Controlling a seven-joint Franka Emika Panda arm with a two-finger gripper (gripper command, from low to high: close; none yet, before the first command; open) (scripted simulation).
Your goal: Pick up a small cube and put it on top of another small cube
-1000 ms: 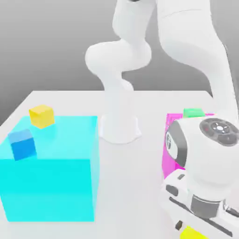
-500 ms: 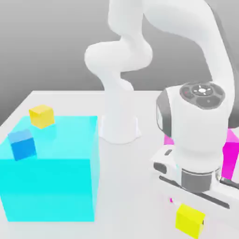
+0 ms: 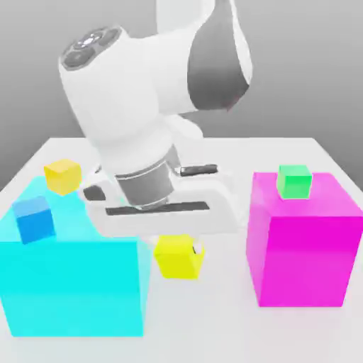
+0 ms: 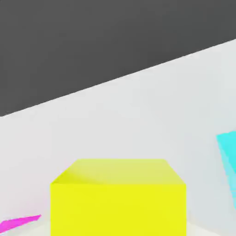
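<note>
- arm swung across toward the exterior view's left, carrying the lemon cube [image 3: 179, 256] along.
- fingers [image 3: 186, 249] pinching it, clear above the worktop [image 3: 213, 312].
- golden cube [image 3: 62, 176] well beyond; keep level, approach from above.

The arm [image 3: 142, 92] is glossy white, built of thick rounded segments — a bulbous shell with one dark grey smooth panel at its two o'clock side. The round end cap at eleven o'clock carries a grey disc with small buttons, one reddish. Below sits a ribbed grey metallic wrist collar, then a flat white hand block [image 3: 166, 205] with a long dark slot — and a short dark bar at its one o'clock.
</note>
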